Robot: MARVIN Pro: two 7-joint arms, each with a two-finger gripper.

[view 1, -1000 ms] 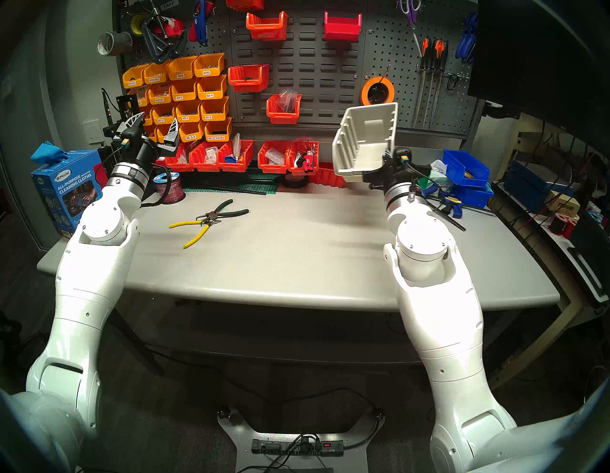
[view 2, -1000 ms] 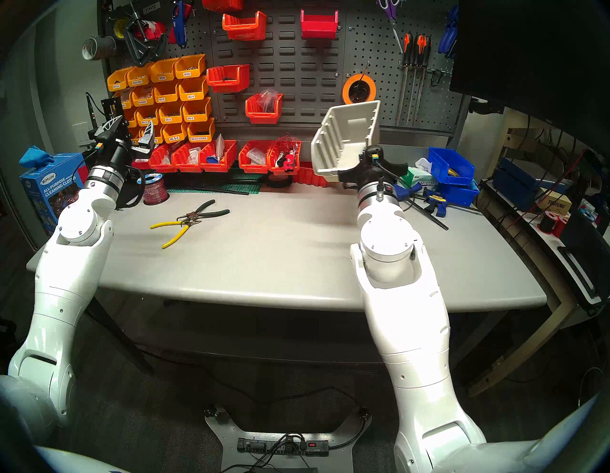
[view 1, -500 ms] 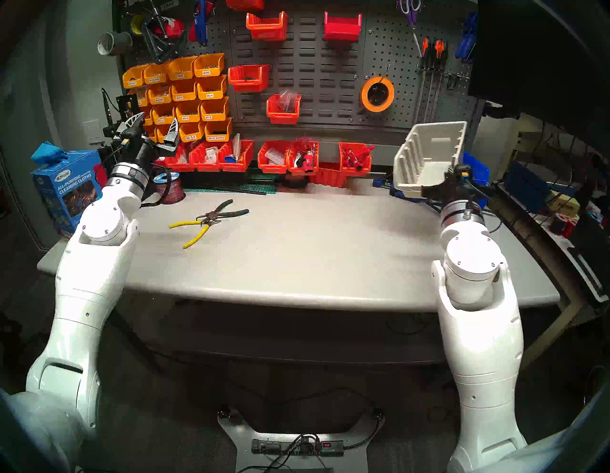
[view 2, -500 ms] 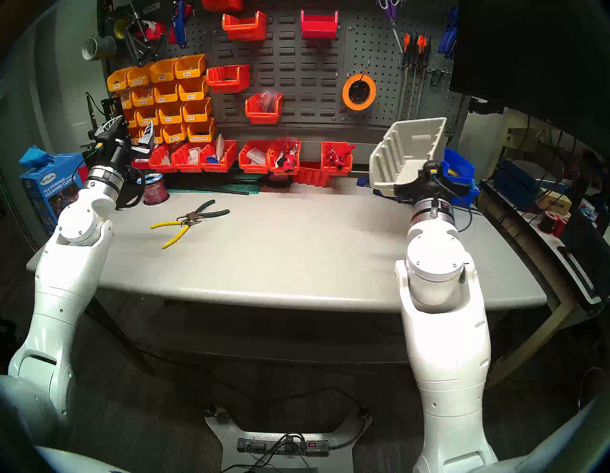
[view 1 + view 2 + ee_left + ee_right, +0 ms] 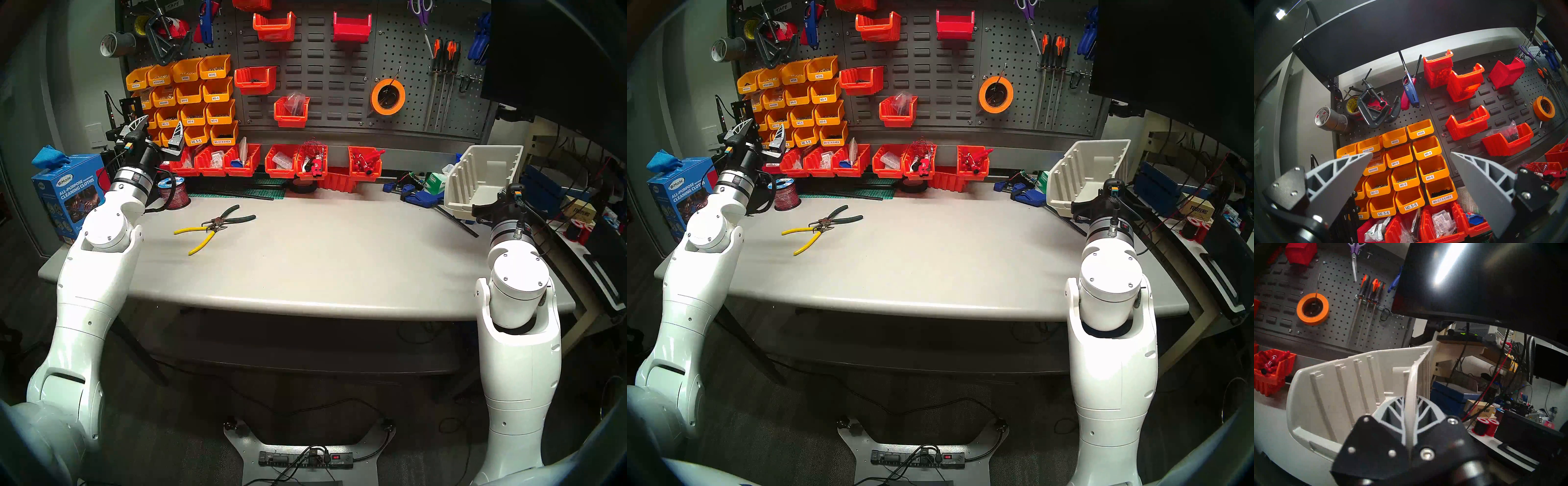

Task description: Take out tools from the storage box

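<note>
Nearest the robot, on the left half of the pale grey laminate counter (image 5: 305, 258): one pair of small pliers with bright yellow handles (image 5: 198, 237) and one pair of small pliers with dark green handles (image 5: 230, 217), dark metal jaws touching or crossing, handles splayed apart. Both lie flat, well clear of either arm.

Right edge of counter: off-white ribbed plastic storage box with a low front lip (image 5: 481, 183), held in the air and tipped so its open top faces the robot; interior shows bare, no tool inside. A second ago it hung over the middle rear of the counter; it has since been carried well to the right, uncovering a red bin of red-handled parts (image 5: 364, 163) and a blue bar clamp (image 5: 420, 197). Judgement: both tools are out, and the empty box is being moved aside.

Right end effector (image 5: 1409, 414): fingers pressed together, pinching the box's thin side wall between them, the wall edge-on in the wrist view.

Left end effector (image 5: 157, 130): fingers spread wide, holding nothing, touching nothing; raised before the rack of orange-yellow labelled screw bins (image 5: 190, 98), unmoved over the same second.

Rear: grey pegboard (image 5: 339, 68).
</note>
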